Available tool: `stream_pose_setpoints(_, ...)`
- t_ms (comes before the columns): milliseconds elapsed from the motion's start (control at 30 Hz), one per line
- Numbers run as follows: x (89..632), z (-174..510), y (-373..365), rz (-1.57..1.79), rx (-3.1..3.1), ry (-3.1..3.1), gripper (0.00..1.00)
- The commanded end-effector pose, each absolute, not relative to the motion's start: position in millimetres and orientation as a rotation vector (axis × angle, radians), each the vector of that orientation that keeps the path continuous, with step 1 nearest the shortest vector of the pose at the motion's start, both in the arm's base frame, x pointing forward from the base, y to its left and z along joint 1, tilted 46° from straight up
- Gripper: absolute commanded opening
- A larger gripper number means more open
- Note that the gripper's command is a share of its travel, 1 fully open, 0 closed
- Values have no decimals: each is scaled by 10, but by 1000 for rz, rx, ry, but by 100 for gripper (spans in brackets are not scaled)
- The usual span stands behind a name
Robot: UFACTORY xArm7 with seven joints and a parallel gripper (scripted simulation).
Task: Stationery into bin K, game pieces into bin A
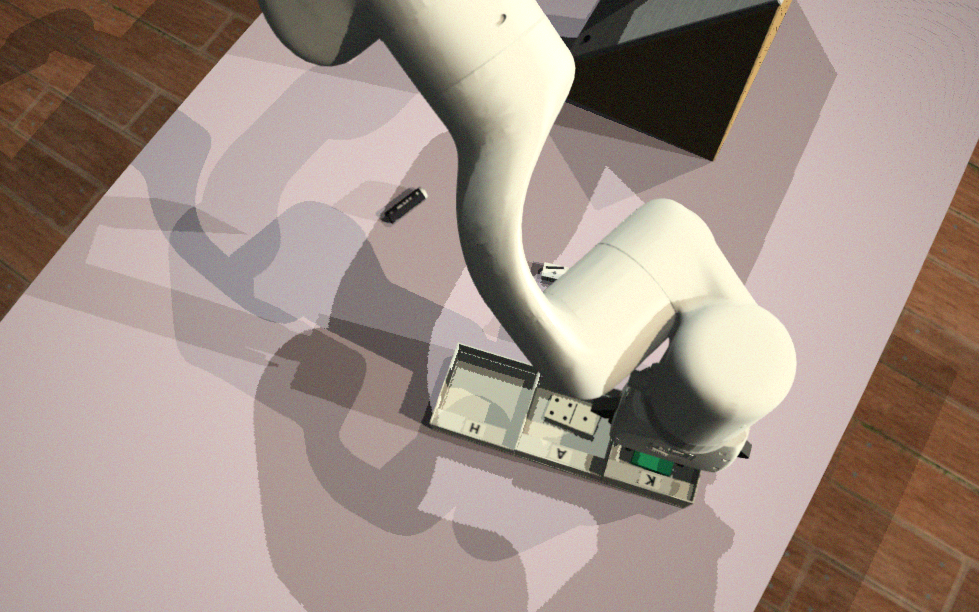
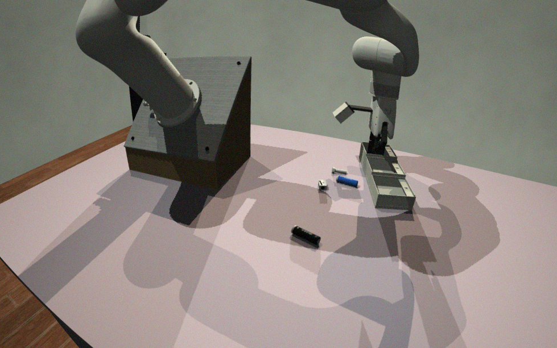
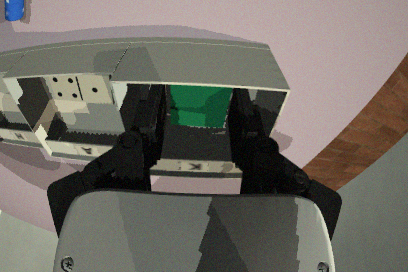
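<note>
With the domino (image 1: 570,413) in bin A (image 1: 562,454) and the green eraser (image 3: 198,105) dropped into bin K (image 3: 267,73), the gripper (image 3: 195,135) stood partly open, empty; a sharpener (image 2: 322,185) seemingly remained.

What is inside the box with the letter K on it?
A green block lies inside the K box, between the fingers of the open pincer. The pincer and arm cover the rest of the box's floor.
</note>
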State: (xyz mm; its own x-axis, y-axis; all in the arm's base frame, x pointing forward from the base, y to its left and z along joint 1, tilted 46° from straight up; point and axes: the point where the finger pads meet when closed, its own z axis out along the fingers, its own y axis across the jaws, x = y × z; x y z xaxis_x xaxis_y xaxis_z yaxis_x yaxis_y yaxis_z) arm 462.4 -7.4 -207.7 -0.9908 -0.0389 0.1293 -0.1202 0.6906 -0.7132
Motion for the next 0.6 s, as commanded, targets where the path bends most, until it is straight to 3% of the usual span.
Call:
stream_pose_setpoints(0, 4638, -2070, -48, 1186, 134, -2797, 47)
stream_pose_setpoints(567, 4644, -1996, 29, 1186, 134, -2797, 47)
